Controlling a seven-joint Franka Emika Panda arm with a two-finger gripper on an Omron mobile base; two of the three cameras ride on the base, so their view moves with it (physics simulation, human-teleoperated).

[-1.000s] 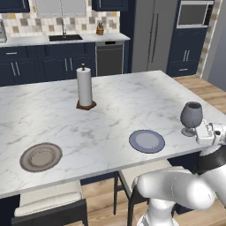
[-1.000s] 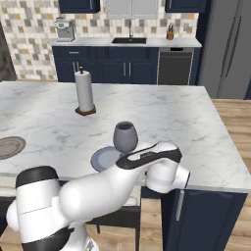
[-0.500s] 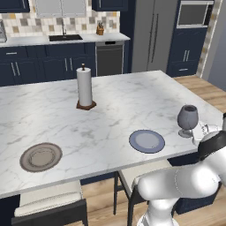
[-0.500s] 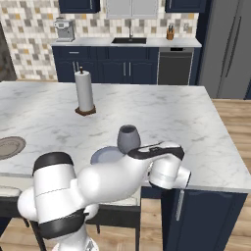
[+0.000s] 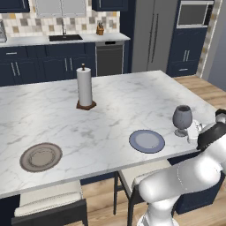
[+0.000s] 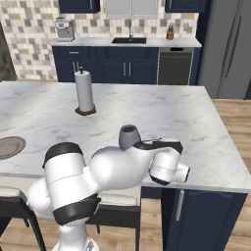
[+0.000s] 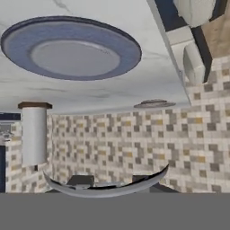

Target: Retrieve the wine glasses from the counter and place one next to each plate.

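A smoky-grey wine glass (image 5: pixel 182 118) stands upright, its foot at the island top just right of the bluish plate (image 5: pixel 147 141). My gripper (image 5: pixel 188 131) reaches in from the right at stem height and is shut on the glass. From the right base the glass bowl (image 6: pixel 128 137) pokes up behind my white arm. The hand view is rolled upside down: the bluish plate (image 7: pixel 72 47) is at its top and a curved grey edge of the glass (image 7: pixel 105 188) lies along its bottom. The brownish plate (image 5: pixel 41 156) lies far left, near the island's front edge.
A paper towel roll (image 5: pixel 84 87) stands mid-island, left of and beyond the glass. Two stools (image 5: pixel 48 201) are tucked under the island's near edge. The island's near edge is close to the glass. The back counter with a sink (image 5: pixel 66 39) lies beyond.
The gripper has carried the glass a little left, toward the bluish plate, and my arm has risen higher beside the island. The plates and towel roll have not moved.
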